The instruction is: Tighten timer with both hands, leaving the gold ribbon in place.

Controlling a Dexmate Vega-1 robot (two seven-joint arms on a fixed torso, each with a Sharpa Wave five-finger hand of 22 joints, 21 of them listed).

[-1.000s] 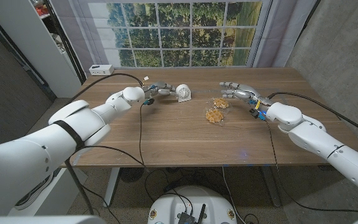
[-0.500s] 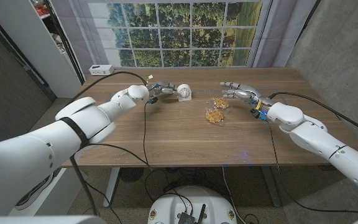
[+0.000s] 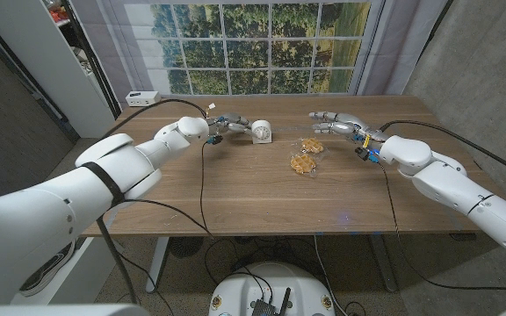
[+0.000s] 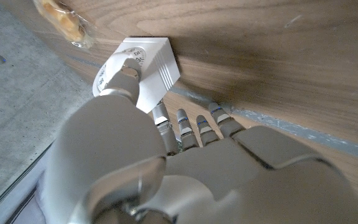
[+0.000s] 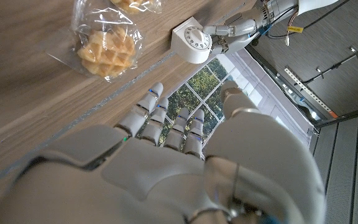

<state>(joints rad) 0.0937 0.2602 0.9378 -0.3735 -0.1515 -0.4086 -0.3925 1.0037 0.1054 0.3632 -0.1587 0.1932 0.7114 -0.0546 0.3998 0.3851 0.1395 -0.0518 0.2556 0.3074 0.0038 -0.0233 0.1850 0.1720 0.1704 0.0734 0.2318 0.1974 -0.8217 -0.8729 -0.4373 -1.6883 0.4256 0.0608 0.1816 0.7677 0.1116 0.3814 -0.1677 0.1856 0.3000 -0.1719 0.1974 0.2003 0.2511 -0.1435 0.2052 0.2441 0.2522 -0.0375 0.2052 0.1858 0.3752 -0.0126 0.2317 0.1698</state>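
The timer (image 3: 261, 131) stands upright at upper centre of the table (image 3: 235, 193). Left hand (image 3: 223, 125) grips its side; right hand (image 3: 335, 125) hovers at upper right, released. Small, light, smooth plastic: likely to skid, so brace the body and turn the dial.

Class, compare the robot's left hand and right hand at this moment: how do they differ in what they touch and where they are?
The left hand touches the white timer, its thumb on the dial face; the right hand touches nothing, fingers stretched out. The left hand is at the timer's side; the right hand hangs beyond the bagged waffles, apart from the timer. Both reach over the wooden table towards its middle.
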